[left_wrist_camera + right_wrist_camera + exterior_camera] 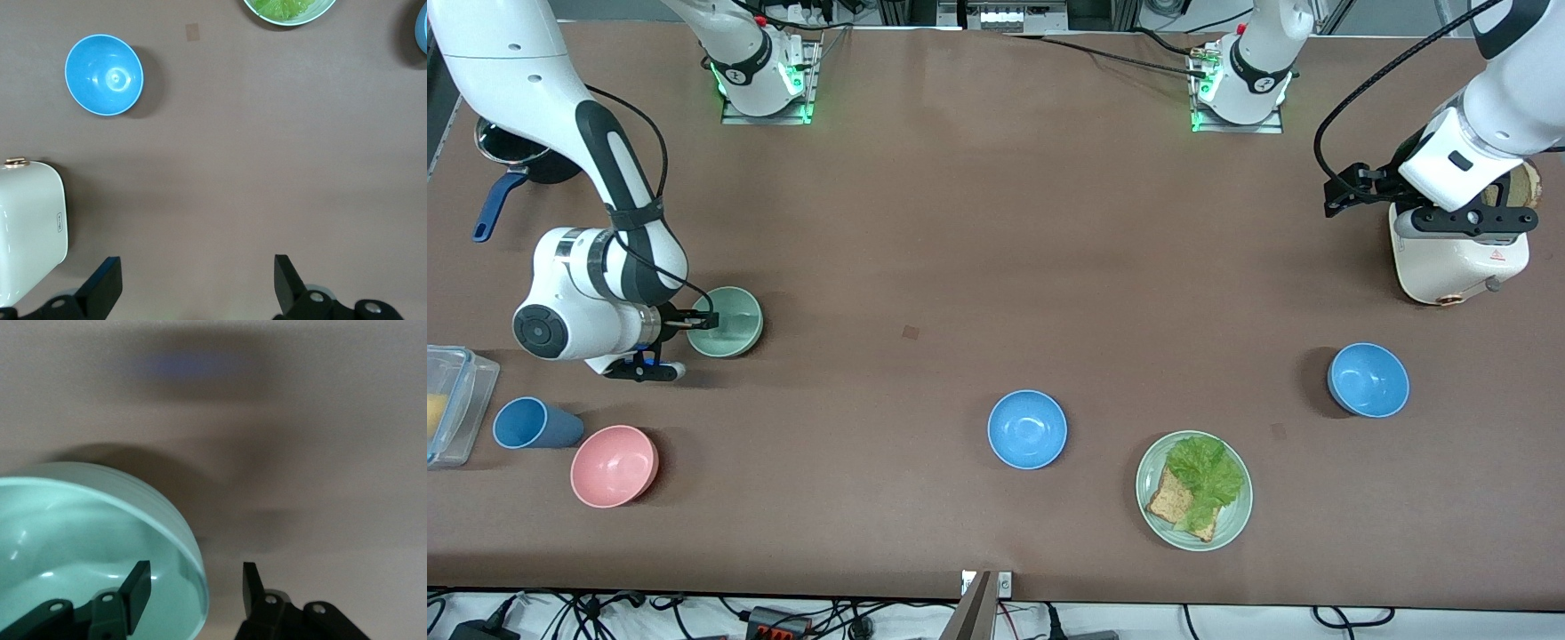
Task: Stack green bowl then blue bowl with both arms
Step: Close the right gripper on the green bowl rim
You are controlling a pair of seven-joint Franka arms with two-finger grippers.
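Observation:
The pale green bowl [729, 322] sits on the table toward the right arm's end. My right gripper [699, 322] is open and low at the bowl's rim; in the right wrist view one finger is inside the green bowl [80, 540] and the other outside it, the gripper [193, 579] astride the rim with gaps on both sides. One blue bowl [1027, 429] sits mid-table near the front camera. A second blue bowl [1368, 380] sits toward the left arm's end and shows in the left wrist view [104, 75]. My left gripper [1463, 222] is open and empty [197, 275], up over the toaster.
A cream toaster [1458, 258] stands at the left arm's end. A green plate [1232, 524] with lettuce and bread lies near the front edge. A pink bowl [615, 466], a blue cup [534, 423], a clear container [449, 404] and a dark pot [511, 160] are at the right arm's end.

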